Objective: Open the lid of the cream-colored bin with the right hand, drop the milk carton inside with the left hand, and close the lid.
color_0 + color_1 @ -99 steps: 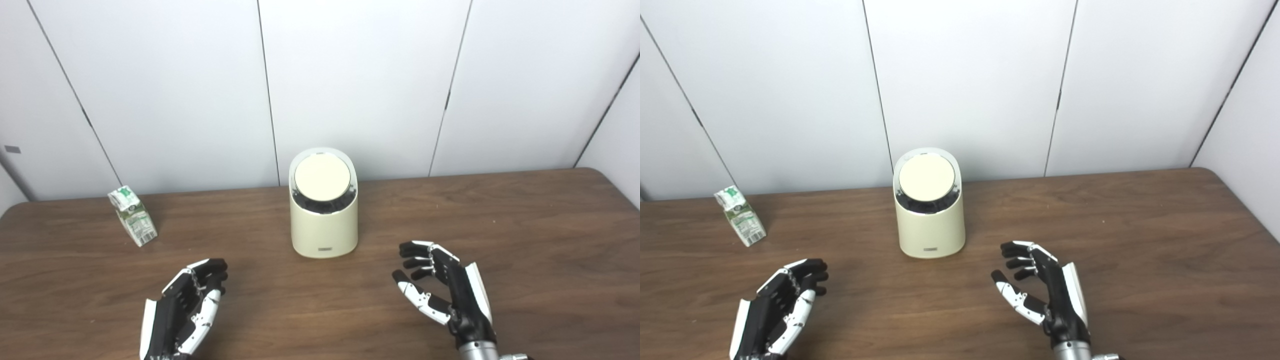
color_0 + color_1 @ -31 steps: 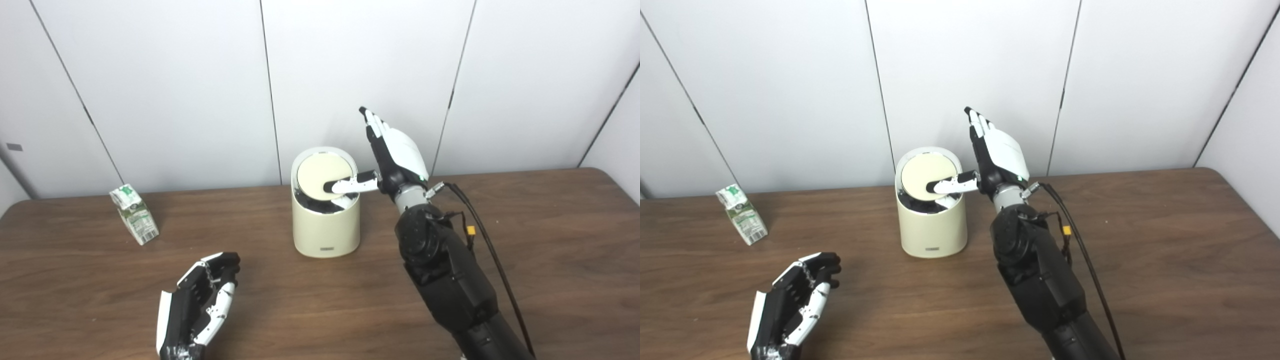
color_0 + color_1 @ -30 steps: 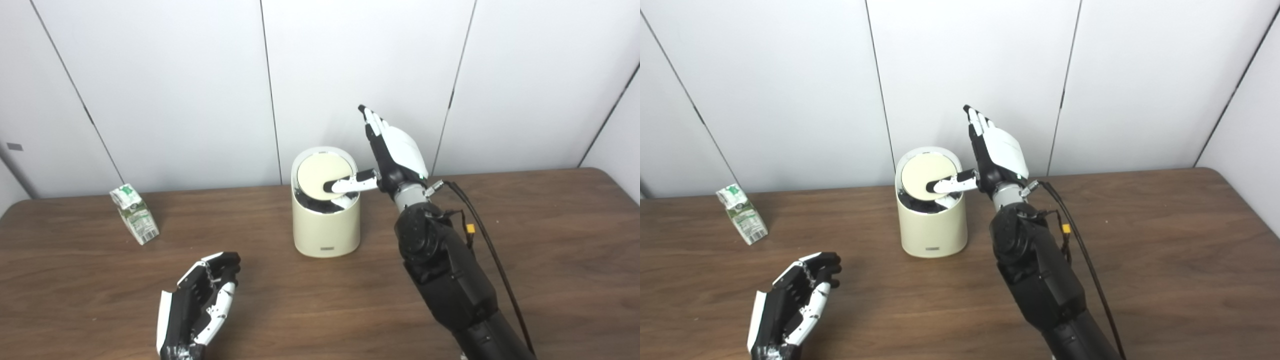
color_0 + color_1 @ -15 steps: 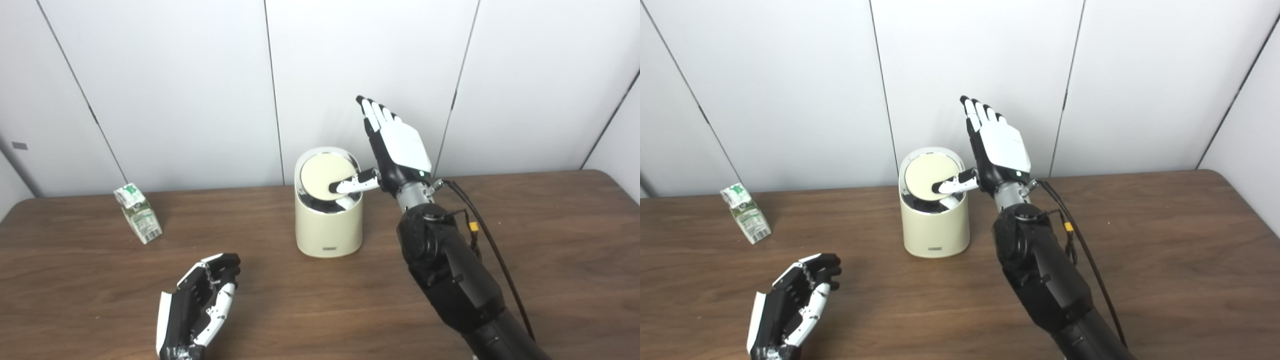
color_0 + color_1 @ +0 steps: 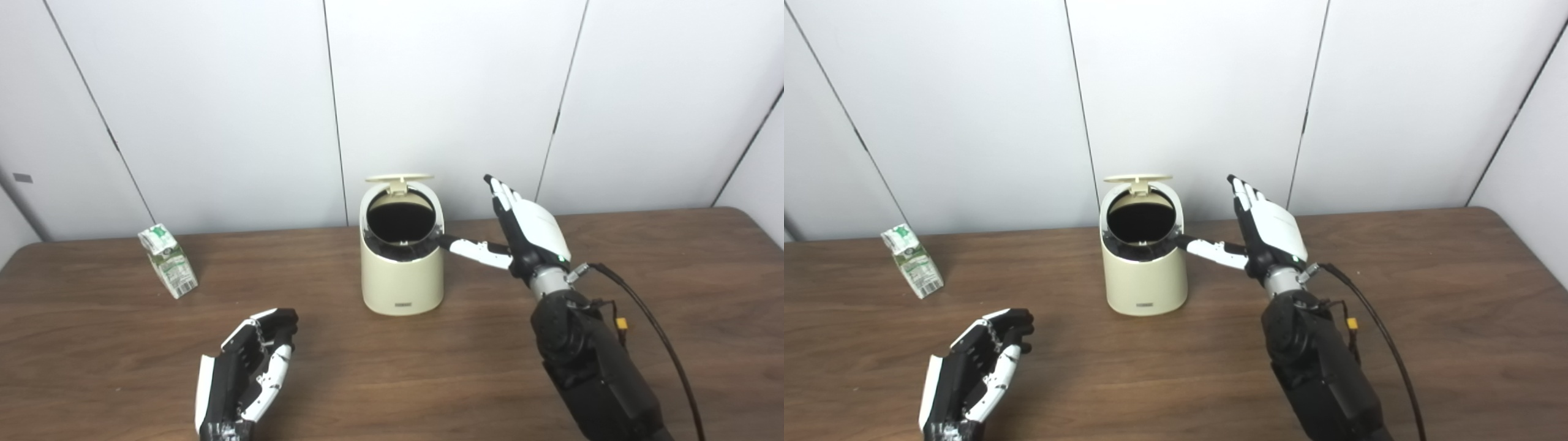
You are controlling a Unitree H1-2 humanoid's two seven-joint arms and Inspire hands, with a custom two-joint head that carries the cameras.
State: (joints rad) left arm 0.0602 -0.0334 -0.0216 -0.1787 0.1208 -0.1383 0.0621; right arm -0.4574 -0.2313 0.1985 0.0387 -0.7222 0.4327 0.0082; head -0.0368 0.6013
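1. bin [image 5: 402, 278] upright mid-bench [image 5: 674, 275], lid [image 5: 399, 178] flipped up at the back, dark inside showing.
2. right robot hand [image 5: 527, 229] just right of the bin, fingers spread and raised, thumb stretched to the rim, gripping nothing.
3. left robot hand [image 5: 245, 370] low over the near bench, fingers loosely curled but apart, empty.
4. milk carton [image 5: 168, 261] tilted on the far left of the bench, well apart from both hands and the bin.

Bin [image 5: 401, 275] lid [image 5: 399, 178] stands raised (right robot hand [image 5: 527, 236] beside it, empty).
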